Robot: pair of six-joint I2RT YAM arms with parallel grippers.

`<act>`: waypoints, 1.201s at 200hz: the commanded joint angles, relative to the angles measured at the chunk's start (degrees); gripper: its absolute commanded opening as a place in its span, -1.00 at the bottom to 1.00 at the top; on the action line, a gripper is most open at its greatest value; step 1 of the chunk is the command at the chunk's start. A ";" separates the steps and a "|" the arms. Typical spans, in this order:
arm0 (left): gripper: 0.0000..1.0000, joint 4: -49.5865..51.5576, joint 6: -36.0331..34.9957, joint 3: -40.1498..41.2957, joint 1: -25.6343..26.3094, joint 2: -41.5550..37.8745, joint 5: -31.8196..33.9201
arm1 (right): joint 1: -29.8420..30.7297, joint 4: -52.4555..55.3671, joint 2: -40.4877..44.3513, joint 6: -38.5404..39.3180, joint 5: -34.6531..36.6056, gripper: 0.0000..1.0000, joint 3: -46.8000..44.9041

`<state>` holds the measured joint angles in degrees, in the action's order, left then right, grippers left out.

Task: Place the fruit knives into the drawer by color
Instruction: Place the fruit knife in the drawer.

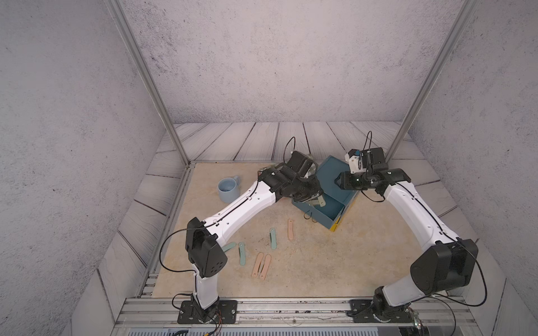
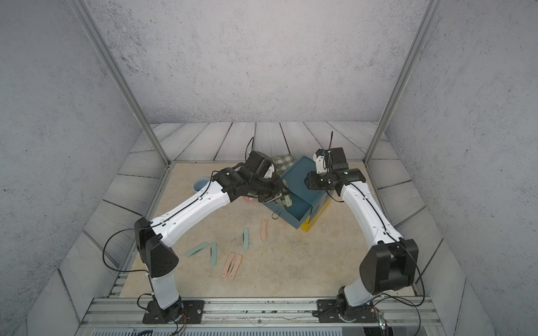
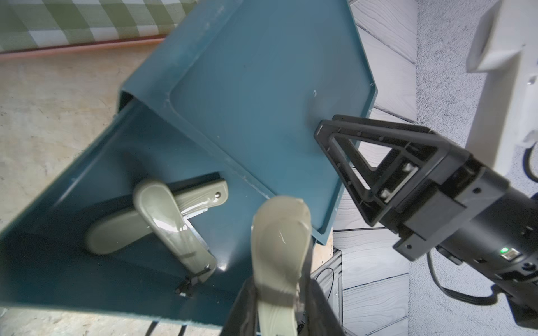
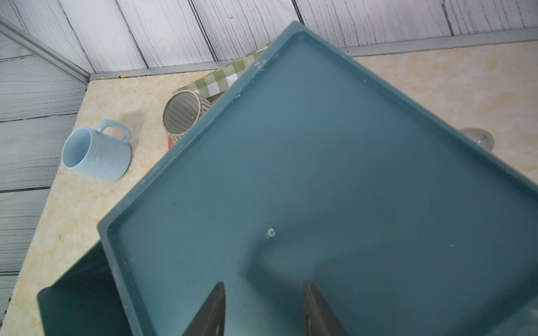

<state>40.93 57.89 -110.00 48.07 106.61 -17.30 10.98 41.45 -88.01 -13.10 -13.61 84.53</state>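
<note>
The left gripper (image 3: pixel 278 302) (jaws clamped on one olive-grey knife (image 3: pixel 281 241)) is hanging over the open teal drawer (image 3: pixel 96 174) of the three-drawer chest (image 4: pixel 320 160), where two more olive-grey knives (image 3: pixel 171 224) are lying crossed. The right gripper (image 4: pixel 265 308), jaws parted and grasping nothing, is bearing on the chest's top, though actual contact is hard to confirm.

Risk: the held knife's free end is pointing towards the chest's front lip. A release from here could drop it onto that lip or onto the crossed pair, leaving it standing proud and jamming the drawer at closing. An unsteadied chest could also slide.

Count:
- olive-grey knives, three
- mint-green knives (image 2: pixel 213 253), three, lying on the table (image 2: pixel 291 270)
- peach-pink knives (image 2: pixel 263 229), three, likewise on the table
- mug (image 4: pixel 96 154), one
- striped cup (image 4: pixel 183 113), one
</note>
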 commanded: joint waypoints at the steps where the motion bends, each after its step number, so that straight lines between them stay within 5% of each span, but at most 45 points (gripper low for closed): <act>1: -0.63 0.10 -0.48 0.14 0.25 1.30 0.97 | -0.04 15.26 -4.37 -0.94 1.48 -0.12 -4.98; 85: -0.62 0.10 -0.84 0.43 0.36 4.44 0.69 | -0.04 15.28 -4.10 -0.84 1.75 -0.11 -5.41; 167: -0.29 0.29 -1.09 0.13 0.44 5.96 -0.18 | 0.00 15.22 -4.01 -0.82 1.74 -0.11 -5.43; 240: -0.27 2.30 -3.17 -5.53 0.51 6.95 0.21 | 0.00 14.99 -3.96 -0.76 1.65 -0.11 -5.96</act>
<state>41.41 56.97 -111.39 48.29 112.66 -17.43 10.96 40.73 -87.61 -13.02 -13.61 83.81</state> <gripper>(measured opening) 0.371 0.443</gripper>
